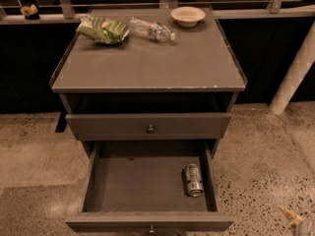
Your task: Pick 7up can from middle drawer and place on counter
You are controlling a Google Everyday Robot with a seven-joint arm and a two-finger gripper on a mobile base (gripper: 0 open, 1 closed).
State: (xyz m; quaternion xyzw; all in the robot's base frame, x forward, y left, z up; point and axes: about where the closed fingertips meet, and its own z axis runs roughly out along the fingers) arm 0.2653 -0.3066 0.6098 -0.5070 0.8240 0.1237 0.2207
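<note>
Speckled floor [266, 156] at 5 o'clock shows only a sliver of the gripper [294, 219], and whether it is spread or closed cannot be told. It holds nothing visible.

The 7up can [193, 179] lies on its side in the open middle drawer [147, 223], at the drawer's 3 o'clock, near the right wall.

Judgement: the approach has not begun. The reach must drop from above, and that wall crowds one side.

The counter [147, 68] offers room along its front. The bag [104, 29], bottle [151, 30] and bowl [188, 15] line its 12 o'clock edge.

Counter [147, 68] carries bag [102, 29], bottle [151, 30], bowl [188, 16]; hand [295, 221] at lower right.
</note>
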